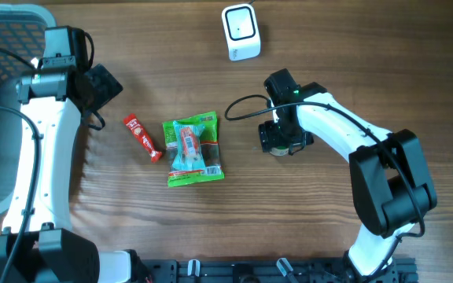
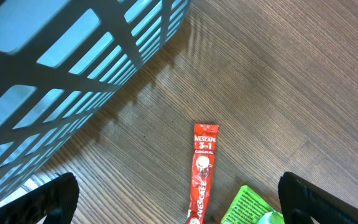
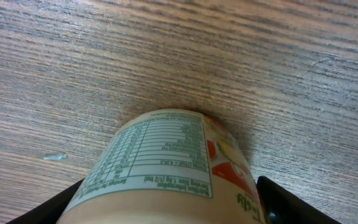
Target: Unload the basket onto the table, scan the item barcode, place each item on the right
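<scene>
Cream cup (image 3: 160, 149) snug in wide-set right gripper (image 3: 166, 186)

1. A pale slatted basket (image 1: 10, 14) sits at the left end of the wooden counter (image 1: 163, 55).
2. A red Nescafé 3in1 sachet (image 2: 202, 174) lies flat on the wood, between the basket and a green packet (image 1: 194, 152).
3. The green packet lies flat just beside the sachet, apparently not touching it; its print is too small to read.
</scene>
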Controlling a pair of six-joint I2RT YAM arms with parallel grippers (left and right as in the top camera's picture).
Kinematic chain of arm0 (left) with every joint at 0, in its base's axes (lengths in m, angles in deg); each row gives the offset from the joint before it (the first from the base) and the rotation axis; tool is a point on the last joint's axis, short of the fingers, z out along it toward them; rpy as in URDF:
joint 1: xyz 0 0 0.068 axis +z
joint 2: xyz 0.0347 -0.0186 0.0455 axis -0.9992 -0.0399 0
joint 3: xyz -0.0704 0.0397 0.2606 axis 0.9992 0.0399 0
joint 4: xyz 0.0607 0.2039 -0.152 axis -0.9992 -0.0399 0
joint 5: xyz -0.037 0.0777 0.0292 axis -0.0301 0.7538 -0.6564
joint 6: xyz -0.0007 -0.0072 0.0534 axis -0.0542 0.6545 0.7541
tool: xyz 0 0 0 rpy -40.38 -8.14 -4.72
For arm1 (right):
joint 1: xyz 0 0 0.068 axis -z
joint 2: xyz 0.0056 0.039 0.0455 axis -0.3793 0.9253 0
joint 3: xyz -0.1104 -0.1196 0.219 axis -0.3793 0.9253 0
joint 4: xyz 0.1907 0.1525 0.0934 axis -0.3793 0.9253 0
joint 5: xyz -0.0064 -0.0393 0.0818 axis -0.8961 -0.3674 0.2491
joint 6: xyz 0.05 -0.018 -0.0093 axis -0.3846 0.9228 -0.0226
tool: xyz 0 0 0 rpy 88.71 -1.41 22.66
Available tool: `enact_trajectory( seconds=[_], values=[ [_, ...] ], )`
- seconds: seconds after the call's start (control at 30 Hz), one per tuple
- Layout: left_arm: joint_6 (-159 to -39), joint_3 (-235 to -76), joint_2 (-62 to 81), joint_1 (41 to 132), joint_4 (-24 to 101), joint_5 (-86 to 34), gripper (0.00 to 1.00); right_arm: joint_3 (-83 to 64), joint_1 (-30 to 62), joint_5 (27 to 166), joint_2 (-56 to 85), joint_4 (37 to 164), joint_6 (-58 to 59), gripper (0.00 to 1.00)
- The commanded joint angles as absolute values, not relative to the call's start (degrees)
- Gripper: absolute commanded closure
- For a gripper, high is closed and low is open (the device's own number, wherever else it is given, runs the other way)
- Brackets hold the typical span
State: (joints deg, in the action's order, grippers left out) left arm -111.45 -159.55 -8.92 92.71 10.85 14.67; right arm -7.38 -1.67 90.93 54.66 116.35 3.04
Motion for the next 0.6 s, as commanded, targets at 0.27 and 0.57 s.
enact_trajectory(
  seconds=[0.27, 0.57],
  values=[
    [-111.17, -160.34, -8.61, 93.23, 10.98, 15.61, 0.0, -8.49, -1.76, 90.01, 55.35, 116.26, 2.17, 0.45],
    [-111.17, -160.34, -8.61, 93.25, 10.98, 15.61, 0.0, -9.87, -1.76, 91.28, 44.23, 117.33, 2.34, 0.55]
  ],
)
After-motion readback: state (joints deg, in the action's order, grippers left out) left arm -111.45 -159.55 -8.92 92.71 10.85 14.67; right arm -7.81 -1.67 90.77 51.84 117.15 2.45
